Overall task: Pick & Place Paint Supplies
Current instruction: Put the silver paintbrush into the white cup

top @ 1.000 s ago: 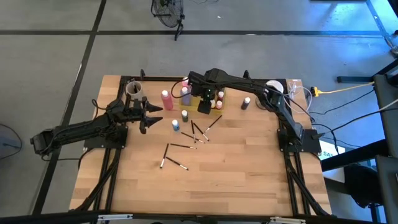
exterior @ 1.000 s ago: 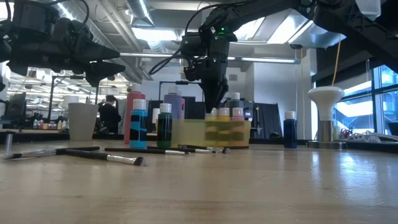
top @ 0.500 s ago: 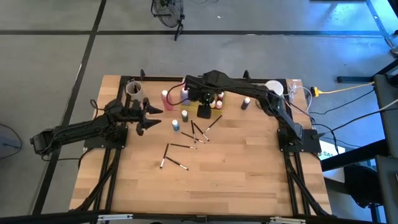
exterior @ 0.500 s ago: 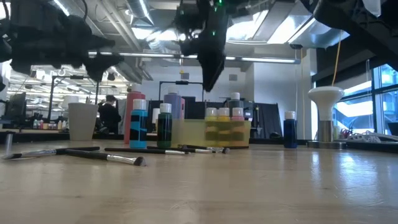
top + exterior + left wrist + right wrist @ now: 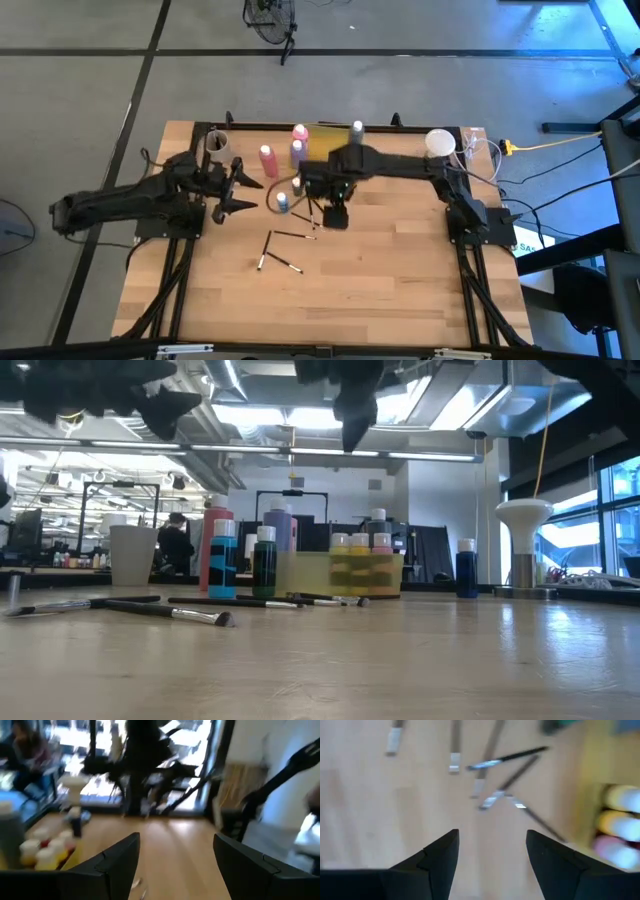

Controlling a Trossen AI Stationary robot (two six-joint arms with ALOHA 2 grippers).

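The right claw (image 5: 336, 214) hangs partly open and empty above the crossed brushes (image 5: 318, 212), with the yellow tray (image 5: 592, 800) of small bottles (image 5: 624, 798) just beyond. The left claw (image 5: 235, 193), open and empty, waits near the pink bottle (image 5: 266, 160).

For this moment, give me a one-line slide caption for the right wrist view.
Open right end effector hovers empty above scattered brushes on the wooden table, beside the yellow tray of small paint bottles.
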